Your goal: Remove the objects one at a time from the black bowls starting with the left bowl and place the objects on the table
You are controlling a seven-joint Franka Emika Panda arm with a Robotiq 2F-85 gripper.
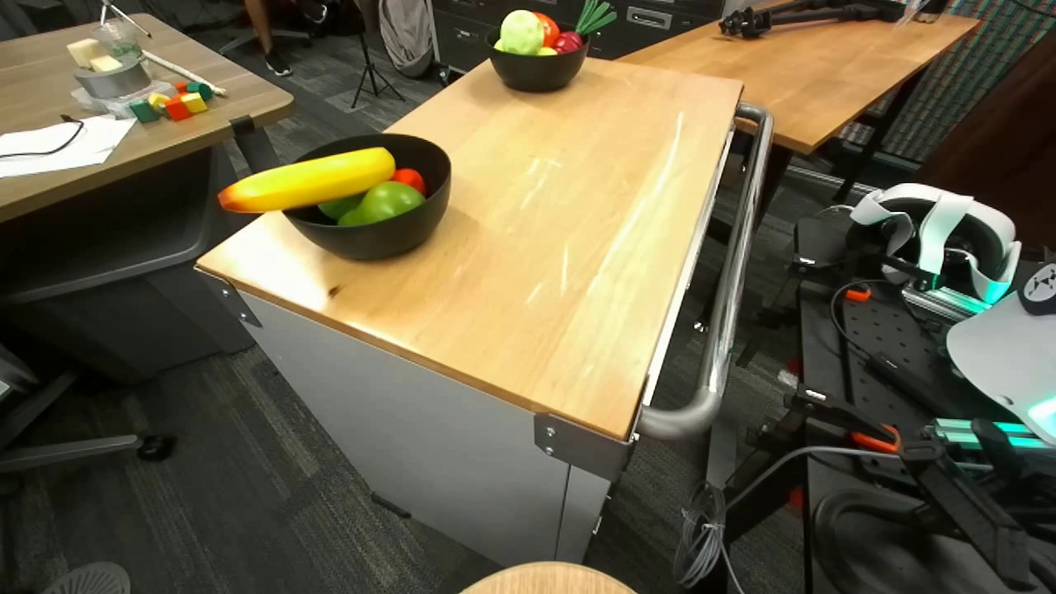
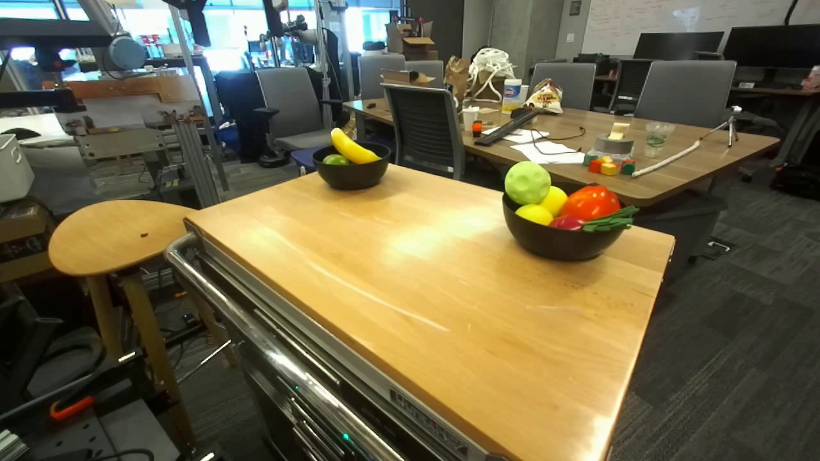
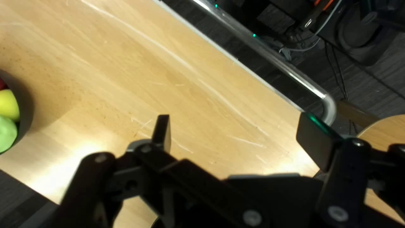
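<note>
Gripper [image 3: 235, 129] in the wrist view: spread wide, nothing held, table [image 3: 104, 72] below. Banana [image 1: 309, 180] on top in the left bowl [image 1: 388, 239] (leftward in both exterior views, so presumably first to be emptied). Reckon it a toy: light, stiff, smooth enough to slip, hard to bruise. Best hold across its girth near mid-length, where it should balance; an end grip would likely let it swing. Green fruit [image 1: 392, 200] just beside it, rounded, apt to roll; squeeze at the widest part once the banana is off. In the right bowl [image 2: 564, 246] the greens [image 2: 608, 219] overhang the rim and may flex. Views differ. In an exterior view the banana runs out past the rim and a red ball [image 1: 409, 179] shows by the green fruit; in an exterior view the banana [image 2: 354, 148] pitches an end up above the rim, no red made out in that bowl. Wrist view gives no banana, only a slice of the right bowl with a yellow piece [image 3: 9, 106]; the left bowl there, cannot tell, gripper blocks the bottom. Gripper appears in only one exterior view.
</note>
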